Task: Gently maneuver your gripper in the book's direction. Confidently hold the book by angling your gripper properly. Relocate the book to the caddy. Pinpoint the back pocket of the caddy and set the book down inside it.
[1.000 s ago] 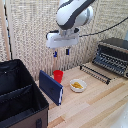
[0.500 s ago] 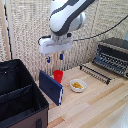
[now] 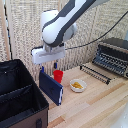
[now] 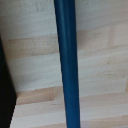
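Exterior view: at frame centre the claw (image 3: 48,68) is open just above the top edge of the book (image 3: 51,87), which stands tilted just right of the caddy (image 3: 20,95), in front of a red cup (image 3: 58,76) on the bench (image 3: 95,102).

Wrist view: the book (image 4: 67,65) runs as a blue strip down the frame's middle, over pale wood.

No readable text, labels, brands or numbers anywhere (frames small, blurred; book cover plain).

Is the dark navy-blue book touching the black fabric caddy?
No. In the exterior view the thin dark navy-blue book stands right beside the black fabric caddy, with a gap between them; the wrist view shows bare wood there.
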